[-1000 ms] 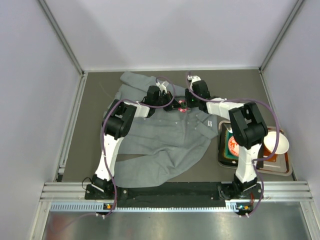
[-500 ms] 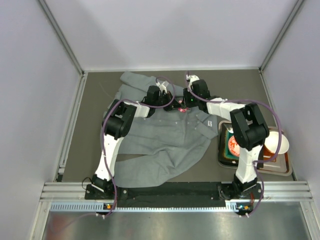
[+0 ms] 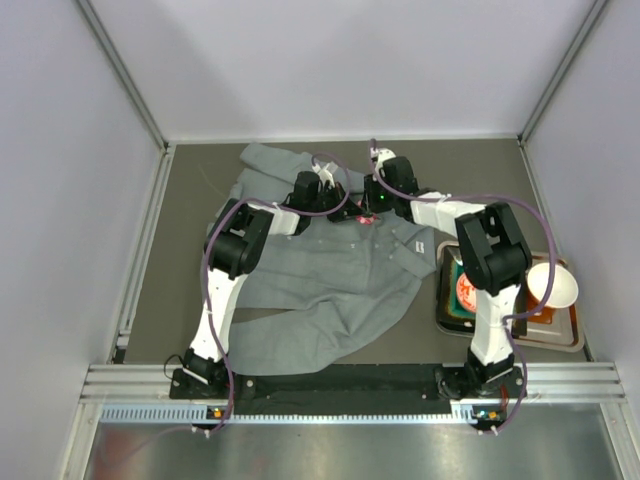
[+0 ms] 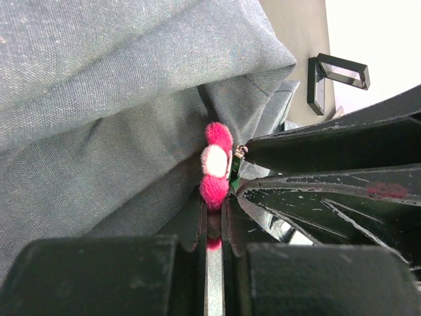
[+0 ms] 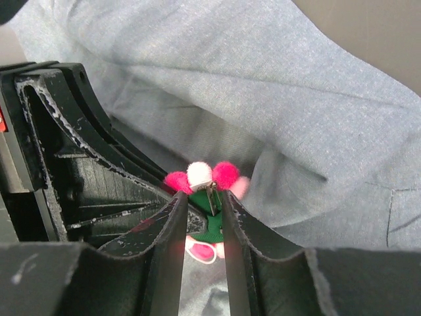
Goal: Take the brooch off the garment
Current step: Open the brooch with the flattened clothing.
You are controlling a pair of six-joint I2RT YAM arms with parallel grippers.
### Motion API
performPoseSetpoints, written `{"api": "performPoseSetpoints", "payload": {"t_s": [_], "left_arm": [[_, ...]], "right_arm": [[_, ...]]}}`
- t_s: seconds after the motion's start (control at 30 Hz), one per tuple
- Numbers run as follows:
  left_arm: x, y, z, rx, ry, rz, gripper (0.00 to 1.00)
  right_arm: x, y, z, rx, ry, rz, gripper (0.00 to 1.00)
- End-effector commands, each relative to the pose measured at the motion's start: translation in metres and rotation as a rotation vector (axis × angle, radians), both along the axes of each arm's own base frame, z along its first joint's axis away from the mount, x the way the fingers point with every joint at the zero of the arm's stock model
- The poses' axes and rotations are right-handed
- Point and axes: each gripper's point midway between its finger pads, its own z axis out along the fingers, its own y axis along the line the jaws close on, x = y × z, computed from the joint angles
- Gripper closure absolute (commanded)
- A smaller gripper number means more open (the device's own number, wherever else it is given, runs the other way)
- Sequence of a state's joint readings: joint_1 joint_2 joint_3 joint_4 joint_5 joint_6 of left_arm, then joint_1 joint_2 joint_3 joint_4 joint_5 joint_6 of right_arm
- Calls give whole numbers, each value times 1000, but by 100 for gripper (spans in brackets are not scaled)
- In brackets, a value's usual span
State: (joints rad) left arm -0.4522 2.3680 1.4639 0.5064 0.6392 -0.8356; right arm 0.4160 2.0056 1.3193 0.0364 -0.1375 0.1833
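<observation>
A flat tray (image 3: 574, 344) lies against the right edge of the bench (image 3: 480, 170), toward the near right corner. It holds a white bowl (image 3: 553, 287) with something orange under its near side and, to its left, a green-edged packet (image 3: 463, 290) with a red round on it; the right arm's upper link crosses over part of the packet.

The garment (image 3: 320, 280) is spread rumpled from the middle of the far edge down toward the near edge, left of centre, with its right side just beside the tray. The brooch (image 4: 216, 172) sits on the upper part of the garment, toward the far edge, in a crease with a thick fold of grey cloth bulging above it.

Both arms meet there. The left end effector (image 4: 214, 207) has its fingers pressed almost together, nipping the brooch by its side. The right end effector (image 5: 200, 204) comes in from the other side, its fingers still slightly open around the brooch's green backing and metal pin. The two sets of black fingers crowd each other, nearly touching around the brooch, and hide the cloth beneath it.
</observation>
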Motion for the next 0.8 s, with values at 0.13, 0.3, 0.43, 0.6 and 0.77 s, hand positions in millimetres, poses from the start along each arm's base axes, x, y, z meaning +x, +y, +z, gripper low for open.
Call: {"api": "performPoseSetpoints", "payload": {"t_s": [0.13,0.3,0.43,0.6,0.77], "left_arm": [[3,-3,3,-6,-38,-15,100],[3,-3,3,-12,-36,-19,100],[3,-3,3,-12,-33,-19,100],[3,-3,4,-15,-36,-20,100],[3,-3,5,-16,-40,-22,100]], "right_arm": [[14,-1,6,31,-15,7,71],[11,-4,1,59,7,19,71],[10,-2,0,92,22,32,73],[6,-2,-5,120,53,39,80],[6,0,-9,122,77,49,81]]}}
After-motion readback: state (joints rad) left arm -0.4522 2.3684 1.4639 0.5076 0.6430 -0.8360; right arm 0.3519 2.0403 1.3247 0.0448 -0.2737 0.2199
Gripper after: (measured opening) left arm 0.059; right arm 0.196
